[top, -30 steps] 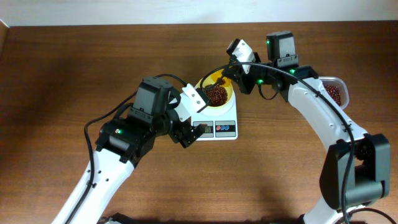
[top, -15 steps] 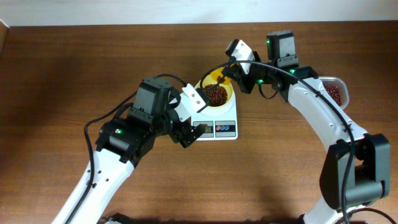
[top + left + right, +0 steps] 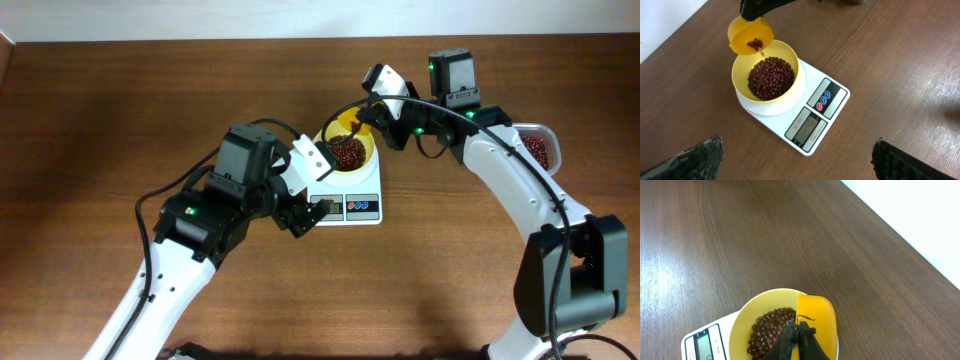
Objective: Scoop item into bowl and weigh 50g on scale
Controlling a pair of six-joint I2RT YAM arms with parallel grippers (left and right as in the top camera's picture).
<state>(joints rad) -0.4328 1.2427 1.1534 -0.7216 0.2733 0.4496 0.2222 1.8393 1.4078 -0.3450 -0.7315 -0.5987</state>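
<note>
the beans lay in a loose, dark red-brown heap in the bottom of the yellow bowl, and the bowl stood on the white scale near the middle of the table. the scale's display seemed to read forty-six, so i judged most of the weighing done, with only a small top-up left before fifty. a yellow scoop hung tilted over the far right rim of the bowl with a few beans in it, its mouth turned toward the heap. whether any were falling i could not tell. the right claw was clamped shut on the scoop's handle, reaching in from the far right. the left claw stood wide open with nothing in it, hovering just near and left of the scale, its camera looking down on the display. what remained, as i read it, was to let out the last beans a few at a time, watch the number, and stop before it ran over. well off to the right, a clear tub held more beans, partly hidden by the right arm. the table was dark brown wood with a fine straight grain, and beyond its far edge ran what looked like a white wall.
</note>
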